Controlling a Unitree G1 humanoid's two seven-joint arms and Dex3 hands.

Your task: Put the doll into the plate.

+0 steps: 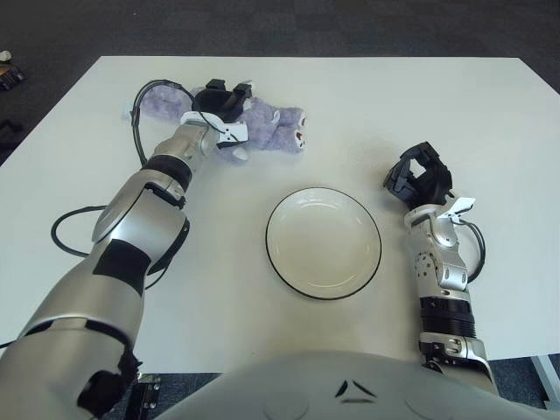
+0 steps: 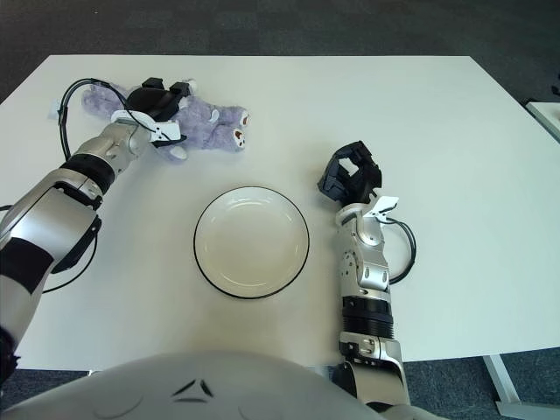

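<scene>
A purple plush doll (image 1: 273, 129) lies on its side at the far left of the white table (image 1: 437, 96). My left hand (image 1: 224, 98) is stretched out over the doll's middle, its black fingers closed on the body and hiding part of it. The doll's head end shows left of the hand and its legs right of it. A white plate (image 1: 324, 242) with a dark rim sits near the table's middle, holding nothing, well nearer to me than the doll. My right hand (image 1: 420, 175) shows right of the plate, fingers curled and holding nothing.
A black cable (image 1: 136, 114) loops from my left wrist beside the doll. Another loop (image 1: 66, 232) lies near the table's left edge. Dark carpet surrounds the table.
</scene>
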